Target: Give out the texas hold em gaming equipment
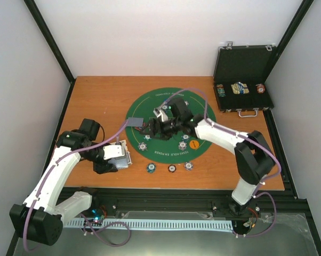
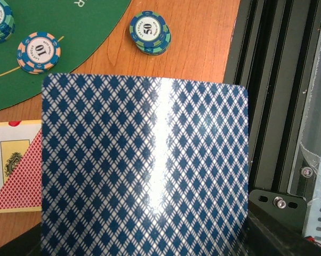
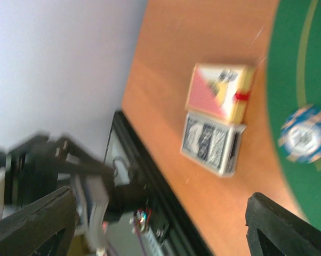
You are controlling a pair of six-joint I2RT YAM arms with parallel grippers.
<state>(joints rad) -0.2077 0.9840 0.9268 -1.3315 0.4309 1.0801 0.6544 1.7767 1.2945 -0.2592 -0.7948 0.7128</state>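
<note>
A stack of blue diamond-backed playing cards [image 2: 144, 165] fills the left wrist view and hides the fingers under it; my left gripper [image 1: 117, 158] is shut on it off the green mat's left side. My right gripper [image 1: 151, 129] hovers over the left part of the round green mat [image 1: 166, 104], jaws wide apart and holding nothing [image 3: 161, 197]. One grey-backed card [image 1: 134, 122] lies at the mat's left edge. Striped chips sit on the mat [image 1: 143, 145] [image 1: 182, 144] beside an orange disc [image 1: 193, 144]. Three more chips [image 1: 172, 168] lie on the wood in front.
Two card boxes, one red [image 3: 219, 93] and one blue-grey [image 3: 211, 141], lie on the wood beside the mat. An open black case [image 1: 243, 66] holding more chips stands at the back right. A black rail [image 2: 272, 106] runs along the table's near edge.
</note>
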